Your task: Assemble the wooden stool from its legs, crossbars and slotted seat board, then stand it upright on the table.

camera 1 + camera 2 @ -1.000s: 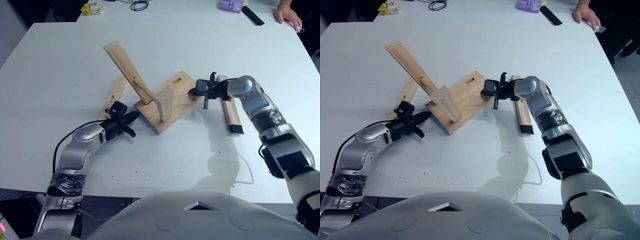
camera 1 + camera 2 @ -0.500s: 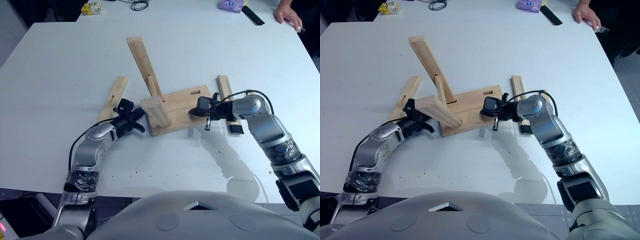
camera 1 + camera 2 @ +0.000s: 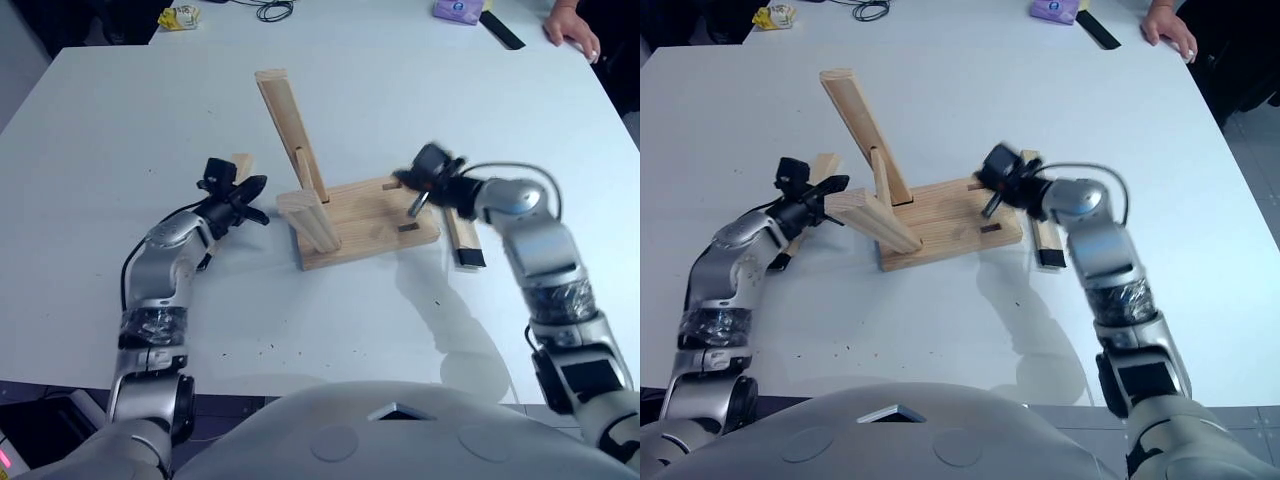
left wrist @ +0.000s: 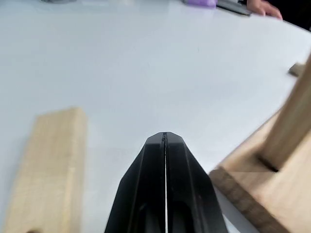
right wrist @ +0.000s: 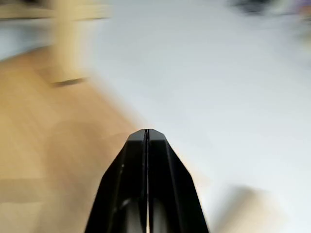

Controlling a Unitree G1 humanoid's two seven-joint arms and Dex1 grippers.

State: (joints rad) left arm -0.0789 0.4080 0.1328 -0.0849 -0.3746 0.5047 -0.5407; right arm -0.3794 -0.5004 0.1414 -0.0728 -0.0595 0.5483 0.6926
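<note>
Left eye view: white table (image 3: 120,120), seat board (image 3: 375,215) sitting mid-table, purple packet (image 3: 459,10) at the far edge.
Wrist views get closer: left gripper (image 4: 164,141) and right gripper (image 5: 147,133) both clenched, empty.

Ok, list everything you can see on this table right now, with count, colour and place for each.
seat board: one, light wood, flat at the table's centre
far leg: one, light wood, standing tilted in the board
near leg: one, light wood, standing tilted at the board's left end
right loose piece: one, light wood with a black end, flat beside the board
left loose piece: one, light wood, flat by the left gripper
purple packet: one, far edge
yellow item: one, far left
table: one, white
left gripper: black, shut, left of the board
right gripper: black, shut, at the board's right end
</note>
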